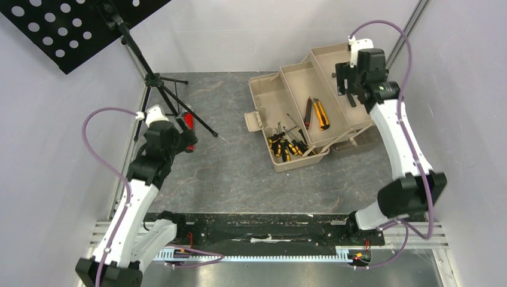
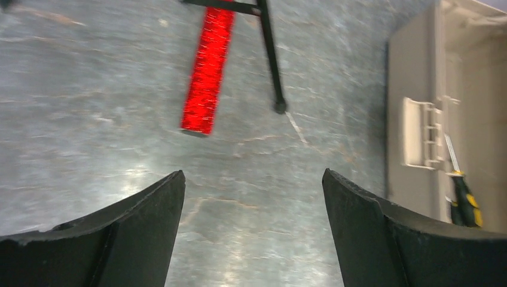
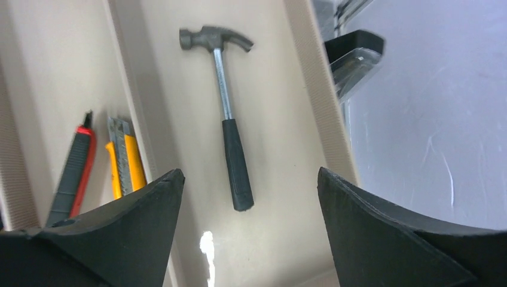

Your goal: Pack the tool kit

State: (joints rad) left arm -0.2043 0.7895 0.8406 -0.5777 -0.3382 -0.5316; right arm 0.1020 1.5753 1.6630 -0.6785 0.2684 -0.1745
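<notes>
the tan toolbox [image 1: 261, 89] lay folded open toward 1 o'clock on the grey table [image 1: 239, 173] in the overhead view, its trays stepped away toward the back wall. the right gripper [image 3: 250, 170] hung over the farthest tray, claw spread wide with nothing between the fingers. its wrist camera showed a hammer [image 3: 227, 119] lying flat on that tray's floor, head toward 12 o'clock and black grip toward 6. in the next tray, at 9 o'clock from the hammer, a red utility knife [image 3: 75, 170] and an orange utility knife [image 3: 125, 164] lay side by side. the yellow-and-black screwdrivers [image 1: 284, 146] were heaped at the near end of the bottom compartment. at 9 o'clock on the table, the left gripper [image 2: 252, 173] hovered over the bare surface, claw likewise spread and empty. a red bar [image 2: 208, 69] lay ahead of it, toward 11 o'clock in the wrist view, beside a leg of the black music stand [image 1: 72, 27] and well apart from the toolbox
</notes>
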